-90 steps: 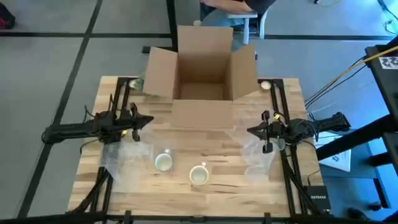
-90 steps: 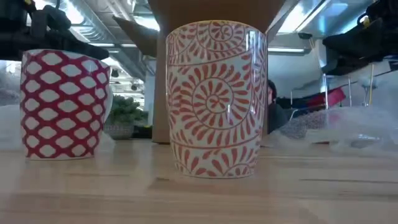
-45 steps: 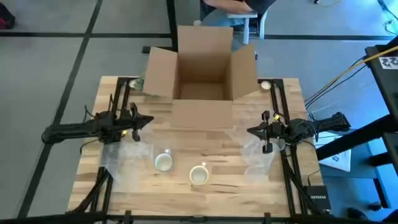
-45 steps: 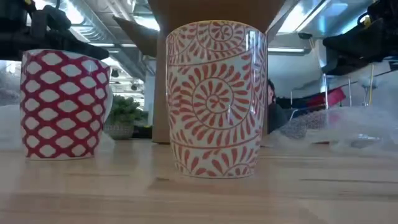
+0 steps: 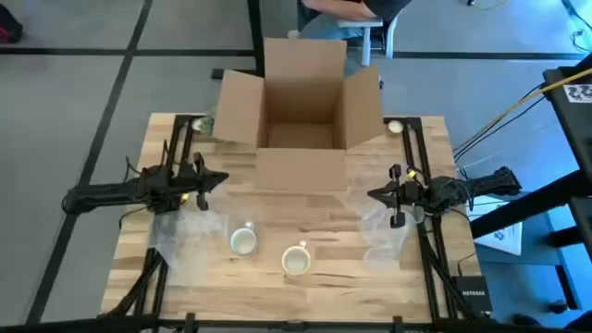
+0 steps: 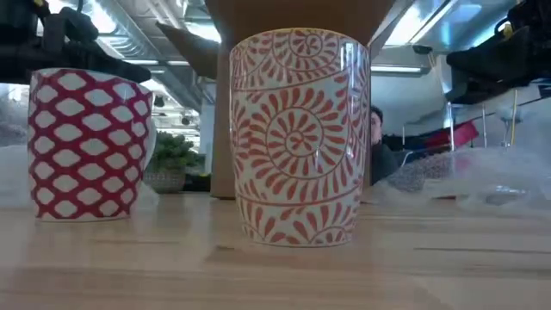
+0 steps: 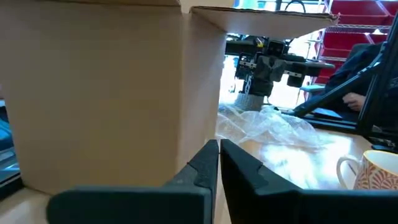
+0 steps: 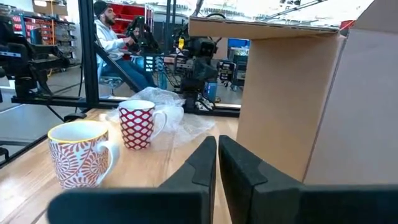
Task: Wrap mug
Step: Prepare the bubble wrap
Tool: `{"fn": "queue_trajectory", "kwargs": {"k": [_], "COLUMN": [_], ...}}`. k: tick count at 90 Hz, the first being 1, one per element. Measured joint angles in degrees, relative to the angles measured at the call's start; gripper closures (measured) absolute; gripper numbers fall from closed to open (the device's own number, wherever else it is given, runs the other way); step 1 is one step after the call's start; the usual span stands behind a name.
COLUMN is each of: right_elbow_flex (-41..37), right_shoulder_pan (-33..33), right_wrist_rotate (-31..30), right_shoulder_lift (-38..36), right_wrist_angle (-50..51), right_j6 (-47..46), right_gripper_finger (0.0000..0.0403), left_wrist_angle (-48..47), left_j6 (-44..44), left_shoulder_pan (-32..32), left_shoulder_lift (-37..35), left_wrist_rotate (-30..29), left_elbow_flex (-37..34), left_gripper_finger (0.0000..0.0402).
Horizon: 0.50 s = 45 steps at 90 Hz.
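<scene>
Nearest the front edge of the light wooden slatted table (image 5: 324, 236) stands a white mug with an orange-red swirl pattern (image 5: 295, 260), upright, mouth open to the overhead camera. Just beside it, toward the left arm and slightly farther back, stands a white mug with a red lattice pattern (image 5: 242, 240), also upright. The two mugs are near each other but not touching. Neither mug is wrapped and neither is held.

A crumpled sheet of clear plastic wrap (image 5: 185, 242) lies on the table by the left arm, close to the lattice mug. A second sheet of clear plastic wrap (image 5: 375, 227) lies on the side of the right arm, apart from the swirl mug.

The left pincer (image 5: 220, 179) hangs above the table over the edge of its plastic sheet, pointing toward the table's centre. In the left wrist view its two dark fingers (image 7: 205, 163) are pressed together, with nothing between them. The right pincer (image 5: 374, 194) hangs opposite, over its own sheet, pointing inward. In the right wrist view its fingers (image 8: 204, 160) are likewise pressed together on nothing. Both are well apart from the mugs.

Farther back, a brown cardboard box (image 5: 298, 111) with its flaps open stands at the rear of the table, between the two arms.

Beyond the table a person (image 8: 112, 37) is seated in the room
</scene>
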State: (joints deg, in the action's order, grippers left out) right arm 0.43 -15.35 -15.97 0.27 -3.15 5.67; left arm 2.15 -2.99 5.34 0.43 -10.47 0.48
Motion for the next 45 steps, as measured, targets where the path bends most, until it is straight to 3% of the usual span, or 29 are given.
{"fn": "queue_trajectory", "kwargs": {"k": [45], "right_elbow_flex": [0.00], "right_shoulder_pan": [0.00], "right_wrist_rotate": [-0.04], "right_shoulder_lift": [-0.01], "right_wrist_angle": [0.05], "right_j6": [0.81], "right_gripper_finger": [0.0398], "left_wrist_angle": [0.00], "left_j6": [0.00], "left_shoulder_pan": [0.00], "left_shoulder_lift": [0.00], "left_wrist_rotate": [0.00], "left_elbow_flex": [0.01], "left_gripper_finger": [0.0402]}}
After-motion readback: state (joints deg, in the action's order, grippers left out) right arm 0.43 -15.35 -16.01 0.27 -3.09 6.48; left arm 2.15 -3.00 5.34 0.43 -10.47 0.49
